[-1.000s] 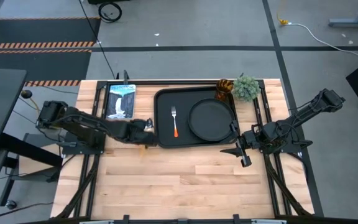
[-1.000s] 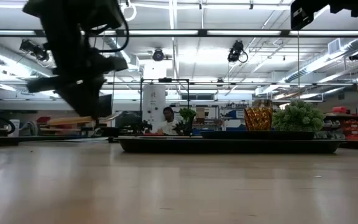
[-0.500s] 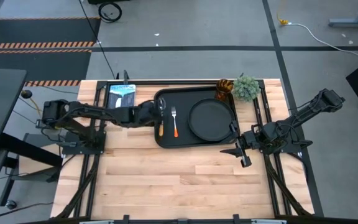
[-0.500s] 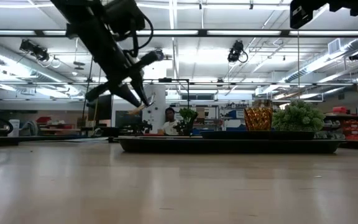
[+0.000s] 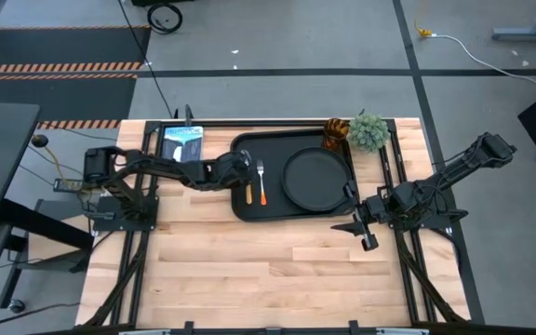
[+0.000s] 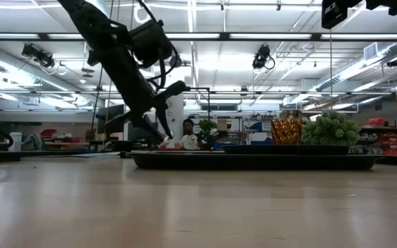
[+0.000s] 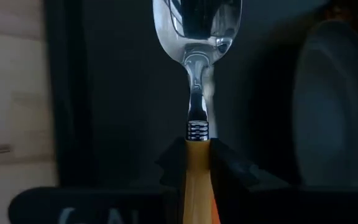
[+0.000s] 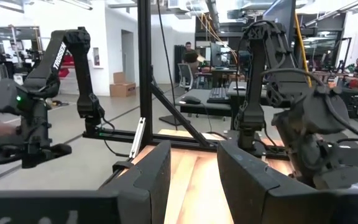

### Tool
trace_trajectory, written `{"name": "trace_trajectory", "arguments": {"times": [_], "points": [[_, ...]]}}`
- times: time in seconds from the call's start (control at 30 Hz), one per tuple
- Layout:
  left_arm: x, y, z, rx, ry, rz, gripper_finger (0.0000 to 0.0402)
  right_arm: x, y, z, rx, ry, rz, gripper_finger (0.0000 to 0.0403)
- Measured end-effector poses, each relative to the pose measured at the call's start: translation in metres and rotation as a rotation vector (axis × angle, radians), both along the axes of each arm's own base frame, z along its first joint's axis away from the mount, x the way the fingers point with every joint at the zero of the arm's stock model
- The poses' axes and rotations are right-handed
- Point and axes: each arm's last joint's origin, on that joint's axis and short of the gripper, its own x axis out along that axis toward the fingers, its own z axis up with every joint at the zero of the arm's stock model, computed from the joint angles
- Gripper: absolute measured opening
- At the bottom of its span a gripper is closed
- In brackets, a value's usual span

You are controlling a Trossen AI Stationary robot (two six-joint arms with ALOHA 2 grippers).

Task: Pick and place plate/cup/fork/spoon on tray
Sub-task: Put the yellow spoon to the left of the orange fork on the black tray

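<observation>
My left gripper (image 5: 243,177) is shut on the spoon (image 7: 197,37) over the left part of the black tray (image 5: 291,212). The spoon's silver bowl points away from the fingers, above the tray floor. The fork (image 5: 261,181) lies on the tray just right of the gripper. The black plate (image 5: 314,177) lies on the tray's right half. The amber cup (image 5: 335,133) stands at the tray's far right corner. My right gripper (image 5: 361,229) is open and empty, off the tray's near right corner. My left gripper pinches the spoon's orange handle (image 7: 197,163) between its two fingers, just behind the ribbed metal neck. The fingers lie along the spoon and slant down from the table's left. The bowl (image 7: 197,25) sticks out ahead of the fingertips; whether it touches the tray I cannot tell.
A fuzzy green plant ball (image 5: 368,130) stands beside the cup at the far right. A blue-white booklet (image 5: 180,149) lies left of the tray. The near half of the wooden table (image 5: 268,279) is bare. A person sits far off in the room (image 6: 187,134).
My left gripper has carried the spoon from the table's wood left of the tray toward the right and far side, over the tray's left rim, and has stayed at about the same height. It has stayed shut on the spoon.
</observation>
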Motion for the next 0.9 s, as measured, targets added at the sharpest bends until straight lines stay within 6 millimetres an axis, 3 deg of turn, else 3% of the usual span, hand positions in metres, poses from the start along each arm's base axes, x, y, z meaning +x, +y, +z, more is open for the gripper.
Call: {"name": "trace_trajectory", "arguments": {"times": [0.53, 0.9], "points": [[0.003, 0.006, -0.029, -0.087, 0.065, 0.029, 0.0062, 0.0, 0.001, 0.001, -0.005, -0.009, 0.021, 0.0138], [0.002, 0.007, -0.027, -0.021, 0.097, -0.015, 0.0116, -0.001, 0.002, 0.001, -0.009, -0.011, 0.043, 0.0138]]}}
